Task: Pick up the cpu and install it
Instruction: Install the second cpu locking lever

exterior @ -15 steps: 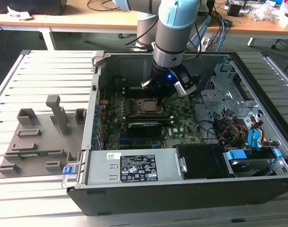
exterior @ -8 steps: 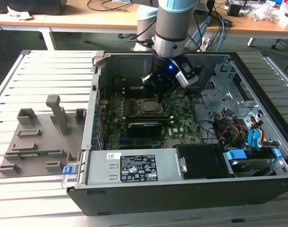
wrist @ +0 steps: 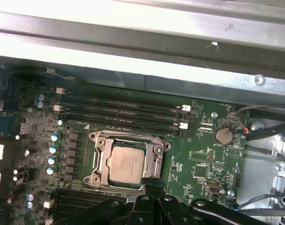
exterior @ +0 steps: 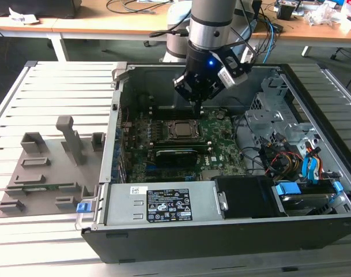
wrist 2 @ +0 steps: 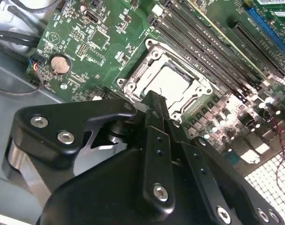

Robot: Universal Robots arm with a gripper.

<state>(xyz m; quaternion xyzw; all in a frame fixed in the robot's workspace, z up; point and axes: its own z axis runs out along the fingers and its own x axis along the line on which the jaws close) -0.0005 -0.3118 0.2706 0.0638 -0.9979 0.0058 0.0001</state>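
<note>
- Exterior view: an open computer case (exterior: 221,231) lies on a slatted metal table (exterior: 54,92), its green motherboard (exterior: 221,133) facing up.
- Exterior view: the cpu (exterior: 179,130) sits in the socket (exterior: 161,131) near the middle of the board, its top showing dull grey.
- Exterior view: the gripper (exterior: 197,108) hangs from the arm (exterior: 212,23) inside the case, its tip just beside the socket's far corner, toward the exterior view's right; the fingers meet in a narrow point and hold nothing.
- Exterior view: a grey moulded holder (exterior: 48,173) rests on the table, to the exterior view's left of the case.
- Second wrist view: the gripper (wrist 2: 154,101) has its black fingers (wrist 2: 157,140) pressed together, their tip above the metal frame of the socket (wrist 2: 133,86); the pale cpu (wrist 2: 172,82) lies flat within the frame, apart from the fingers.
- First wrist view: the cpu (wrist: 127,161) lies square in the socket (wrist: 101,149), with memory slots (wrist: 123,112) beside it and a coin battery (wrist: 223,135) well apart.
</note>
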